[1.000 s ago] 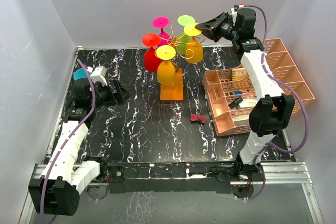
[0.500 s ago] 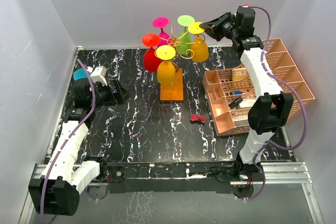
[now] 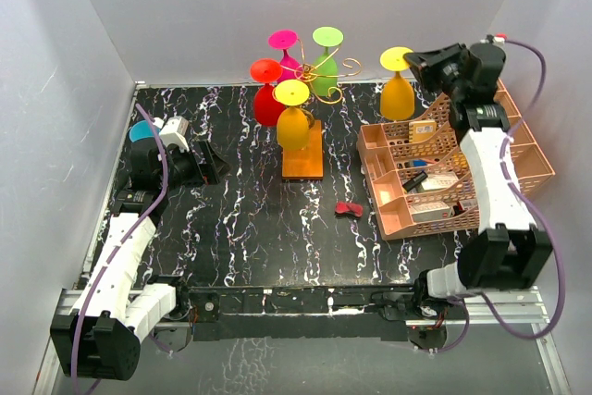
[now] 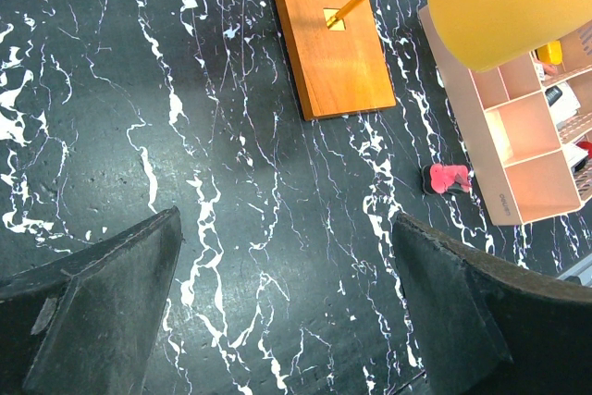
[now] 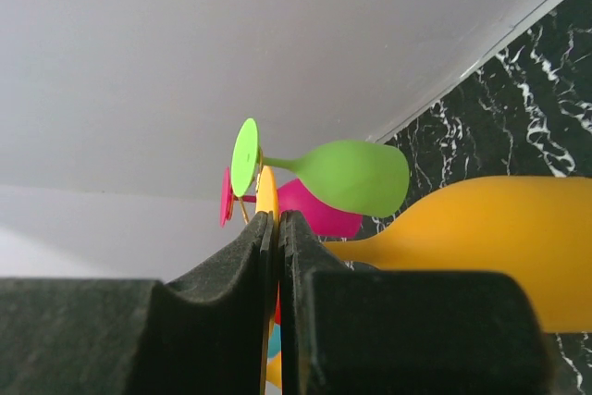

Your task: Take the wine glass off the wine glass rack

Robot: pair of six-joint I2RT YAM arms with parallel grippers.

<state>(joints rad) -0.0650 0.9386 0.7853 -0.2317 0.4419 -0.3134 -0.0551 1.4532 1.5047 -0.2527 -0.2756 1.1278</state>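
Note:
The wine glass rack (image 3: 326,74) is gold wire on an orange-brown wooden base (image 3: 303,160), at the back middle of the top view. Red, pink, green and yellow glasses hang on it upside down. My right gripper (image 3: 415,60) is shut on the yellow foot of an orange-yellow wine glass (image 3: 398,94), held upside down in the air to the right of the rack, clear of its arms. In the right wrist view the pads (image 5: 250,247) pinch the foot (image 5: 267,199), and the bowl (image 5: 481,247) hangs beside them. My left gripper (image 3: 209,162) is open and empty at the left.
A peach lattice organiser (image 3: 444,168) with small items sits under the right arm. A small red object (image 3: 349,209) lies to the left of it. A blue object (image 3: 141,130) is behind the left arm. In the left wrist view the base (image 4: 328,30) lies ahead.

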